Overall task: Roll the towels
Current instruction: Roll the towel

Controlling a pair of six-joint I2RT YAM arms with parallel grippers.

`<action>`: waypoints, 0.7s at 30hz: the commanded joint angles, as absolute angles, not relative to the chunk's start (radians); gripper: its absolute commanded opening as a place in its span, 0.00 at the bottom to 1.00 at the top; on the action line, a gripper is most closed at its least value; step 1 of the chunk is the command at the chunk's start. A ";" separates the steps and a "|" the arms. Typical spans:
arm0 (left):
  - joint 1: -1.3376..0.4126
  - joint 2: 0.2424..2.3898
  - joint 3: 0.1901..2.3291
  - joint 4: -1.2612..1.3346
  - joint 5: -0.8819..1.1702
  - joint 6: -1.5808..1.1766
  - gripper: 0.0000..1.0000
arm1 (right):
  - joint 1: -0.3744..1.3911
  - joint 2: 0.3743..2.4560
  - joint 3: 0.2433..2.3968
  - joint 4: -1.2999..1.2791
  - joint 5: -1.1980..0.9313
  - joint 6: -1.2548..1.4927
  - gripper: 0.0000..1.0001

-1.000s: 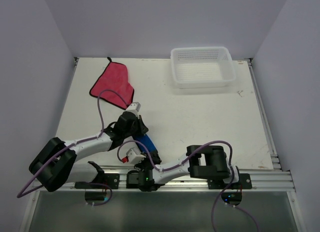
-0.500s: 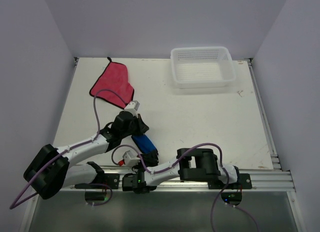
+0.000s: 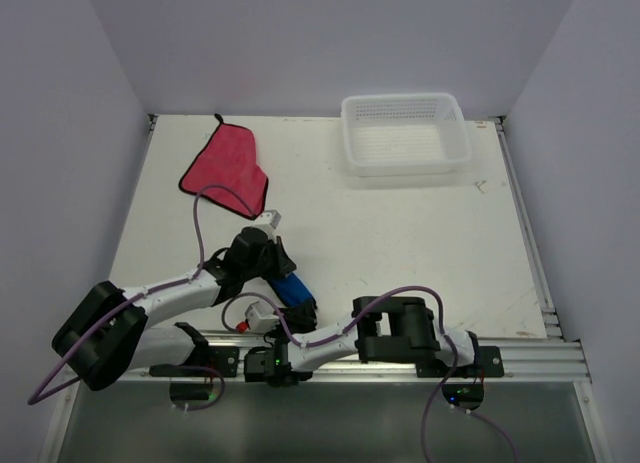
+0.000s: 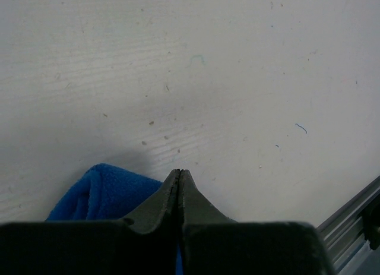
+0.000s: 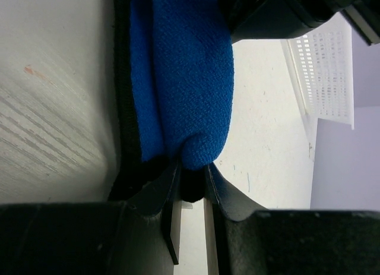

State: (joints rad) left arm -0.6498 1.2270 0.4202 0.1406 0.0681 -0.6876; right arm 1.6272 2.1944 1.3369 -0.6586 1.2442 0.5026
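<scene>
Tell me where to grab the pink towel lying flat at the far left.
Pinch the pink towel at its near right corner, coming down from above on the near side. It lies flat, so only the dark-edged border offers a lip, and that corner reaches furthest toward the near side.

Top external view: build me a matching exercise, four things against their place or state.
Things:
1. blue towel
2. pink-red towel
3. basket
4. left gripper

Place or state:
A. far right corner
B. fingers shut
C. far left, unrolled
D. near edge, bundled up

Pairs: 1-D, 2-C, 3-A, 4-B
</scene>
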 commanded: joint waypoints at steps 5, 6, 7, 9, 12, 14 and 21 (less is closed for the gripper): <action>-0.647 1.275 0.322 0.216 0.060 -0.725 0.01 | 1.615 2.214 1.341 -0.652 1.144 0.540 0.00; -0.646 1.284 0.312 0.228 0.058 -0.739 0.01 | 1.615 2.207 1.338 -0.647 1.141 0.540 0.00; -0.646 1.287 0.301 0.239 0.057 -0.747 0.01 | 1.614 2.203 1.336 -0.641 1.135 0.540 0.00; -0.646 1.304 0.276 0.268 0.049 -0.765 0.00 | 1.608 2.177 1.316 -0.612 1.114 0.537 0.00; -0.647 1.337 0.268 0.293 0.045 -0.784 0.00 | 1.603 2.140 1.295 -0.574 1.089 0.537 0.00; -0.647 1.361 0.267 0.308 0.048 -0.798 0.00 | 1.598 2.125 1.281 -0.546 1.077 0.529 0.00; -0.647 1.397 0.256 0.337 0.022 -0.821 0.00 | 1.591 2.011 1.204 -0.442 1.005 0.525 0.09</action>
State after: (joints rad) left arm -0.6483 1.3544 0.2962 0.4019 0.0635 -0.8127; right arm 1.6005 2.0724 1.2373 -0.5354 1.1282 0.4805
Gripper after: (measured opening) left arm 0.006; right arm 0.199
